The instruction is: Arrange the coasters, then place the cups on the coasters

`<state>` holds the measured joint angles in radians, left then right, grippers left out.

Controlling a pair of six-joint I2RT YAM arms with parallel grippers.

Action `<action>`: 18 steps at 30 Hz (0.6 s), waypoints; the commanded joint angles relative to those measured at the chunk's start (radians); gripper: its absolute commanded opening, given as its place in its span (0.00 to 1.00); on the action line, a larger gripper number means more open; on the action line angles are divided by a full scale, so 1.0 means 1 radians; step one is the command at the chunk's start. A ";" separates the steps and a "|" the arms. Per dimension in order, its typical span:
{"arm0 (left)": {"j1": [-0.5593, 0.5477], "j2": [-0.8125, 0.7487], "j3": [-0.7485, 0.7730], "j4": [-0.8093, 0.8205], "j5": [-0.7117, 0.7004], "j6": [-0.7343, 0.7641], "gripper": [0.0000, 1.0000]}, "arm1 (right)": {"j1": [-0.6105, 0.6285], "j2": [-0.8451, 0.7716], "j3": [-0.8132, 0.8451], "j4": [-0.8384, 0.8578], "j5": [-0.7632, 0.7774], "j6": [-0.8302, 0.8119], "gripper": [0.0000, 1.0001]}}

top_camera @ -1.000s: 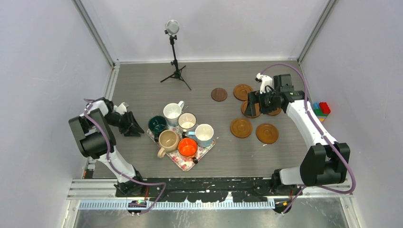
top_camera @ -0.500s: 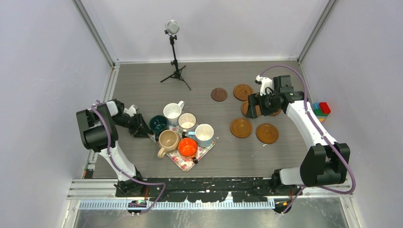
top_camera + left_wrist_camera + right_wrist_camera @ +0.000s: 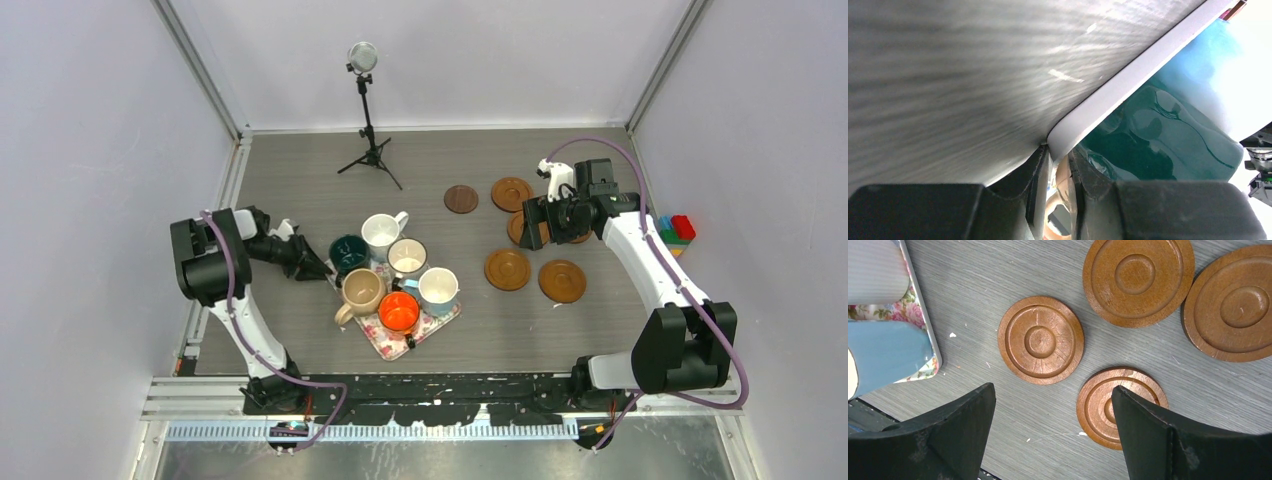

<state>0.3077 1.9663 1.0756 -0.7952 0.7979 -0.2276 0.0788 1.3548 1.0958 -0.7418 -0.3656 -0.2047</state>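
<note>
1. Top view first. All six mugs (image 3: 362,290) are bunched on the floral tray (image 3: 383,338), left of centre, and none is on a coaster. The six coasters (image 3: 508,269) lie in a loose scatter on the right half of the table (image 3: 300,180), with no row or grid to speak of. The darker coaster (image 3: 461,198) sits farthest left. The left gripper (image 3: 322,270) is down low at the tray's left corner, just beside the dark green mug (image 3: 350,252). The right gripper (image 3: 528,222) hangs over two of the coasters.

2. Left wrist now. The fingers (image 3: 1040,172) are pinched shut on the tray's white rim, right at the corner. The green mug looms just behind that rim. This pincer has the tray, not a mug.

3. Over to the right wrist. The jaws are spread wide with nothing between them. Four coasters lie flat on the table below, one of them partly hidden by the right finger. The two at top right meet at their edges, and I cannot tell whether they touch or overlap. The tray's corner and the light blue mug (image 3: 883,357) peek in at the left.

4. The score, as I judge it: the coasters are not yet tidily arranged and no cup has been placed. All six placements are left to do.
</note>
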 commanded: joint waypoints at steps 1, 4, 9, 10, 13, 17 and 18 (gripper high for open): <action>-0.067 0.048 0.054 0.192 -0.008 -0.060 0.22 | 0.002 -0.018 -0.001 0.002 0.020 -0.013 0.90; -0.093 0.079 0.095 0.220 -0.021 -0.100 0.22 | 0.001 -0.007 -0.001 0.002 0.021 -0.015 0.90; -0.136 0.153 0.196 0.238 -0.030 -0.152 0.23 | 0.000 0.006 0.001 0.004 0.021 -0.016 0.90; -0.145 0.166 0.216 0.241 -0.029 -0.162 0.23 | 0.000 0.010 0.002 0.005 0.021 -0.015 0.90; -0.184 0.200 0.273 0.249 -0.032 -0.185 0.23 | -0.001 0.020 0.008 0.005 0.016 -0.010 0.90; -0.235 0.239 0.339 0.243 -0.047 -0.193 0.24 | -0.006 0.033 0.012 0.008 0.011 -0.006 0.90; -0.244 0.247 0.354 0.239 -0.051 -0.195 0.24 | -0.007 0.035 0.015 0.009 0.011 -0.006 0.90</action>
<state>0.1177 2.1521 1.3773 -0.6697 0.8471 -0.4137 0.0776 1.3819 1.0954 -0.7418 -0.3500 -0.2077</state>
